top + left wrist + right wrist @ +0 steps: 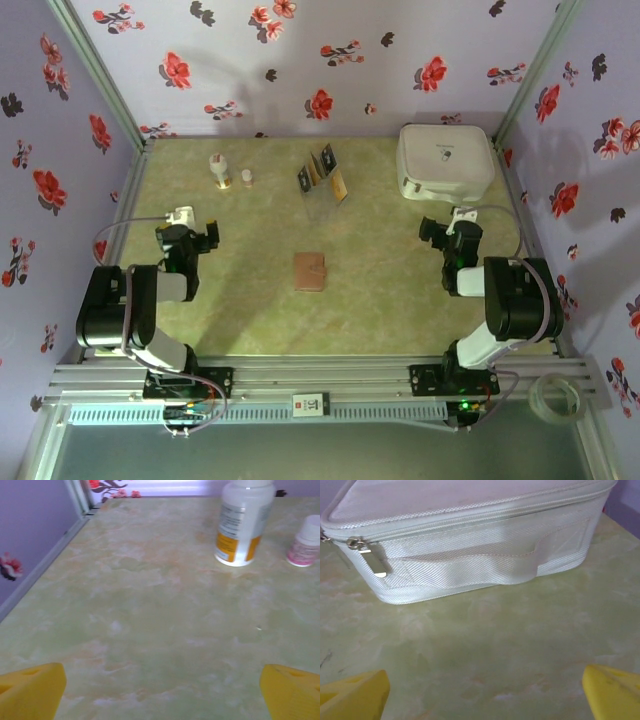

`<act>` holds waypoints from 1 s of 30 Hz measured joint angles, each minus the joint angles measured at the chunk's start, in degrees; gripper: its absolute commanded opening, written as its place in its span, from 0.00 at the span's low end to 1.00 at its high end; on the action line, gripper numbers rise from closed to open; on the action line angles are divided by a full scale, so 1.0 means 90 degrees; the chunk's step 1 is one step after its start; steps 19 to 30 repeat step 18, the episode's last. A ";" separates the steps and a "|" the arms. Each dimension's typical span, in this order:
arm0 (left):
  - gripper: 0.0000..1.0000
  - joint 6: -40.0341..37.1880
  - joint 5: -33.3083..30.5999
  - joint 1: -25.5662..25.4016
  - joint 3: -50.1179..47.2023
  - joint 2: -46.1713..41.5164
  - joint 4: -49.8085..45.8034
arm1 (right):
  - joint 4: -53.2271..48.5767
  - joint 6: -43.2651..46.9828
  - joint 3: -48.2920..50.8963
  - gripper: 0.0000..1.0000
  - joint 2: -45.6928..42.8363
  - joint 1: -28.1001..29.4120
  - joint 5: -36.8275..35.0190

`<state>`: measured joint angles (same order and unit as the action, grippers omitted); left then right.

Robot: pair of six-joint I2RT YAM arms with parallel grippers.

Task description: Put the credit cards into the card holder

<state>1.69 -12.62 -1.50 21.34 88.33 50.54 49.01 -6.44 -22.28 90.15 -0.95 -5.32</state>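
Note:
The card holder [309, 271] is a small reddish-brown wallet lying shut and flat at the middle of the table. Behind it the dark credit cards [323, 168], marked gold and white, stand upright in a clear slotted rack [327, 196]. My left gripper [192, 232] hovers left of the wallet, well apart from it. Its yellow fingertips [31, 690] stand wide open over bare table in the left wrist view [162, 695]. My right gripper [447, 229] is to the wallet's right, open too [485, 695], with nothing between its fingertips [355, 695].
A large white zipped case [445, 160] sits at the back right, just ahead of my right gripper [470, 540]. A white pill bottle [218, 170] [242, 522] and a smaller pink-labelled one [246, 177] [305, 542] stand at the back left. Flowered walls enclose the table.

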 measured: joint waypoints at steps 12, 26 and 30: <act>1.00 0.0104 -0.0391 -0.0017 0.0000 0.0000 0.0007 | 0.0070 0.0053 0.0063 0.99 -0.0019 0.0168 -0.0415; 1.00 0.0104 -0.0413 -0.0017 0.0000 0.0000 0.0007 | 0.0005 0.0053 -0.0005 0.99 -0.0019 0.0160 -0.0408; 1.00 0.0104 -0.0413 -0.0017 0.0000 0.0000 0.0007 | 0.0005 0.0053 -0.0005 0.99 -0.0019 0.0160 -0.0408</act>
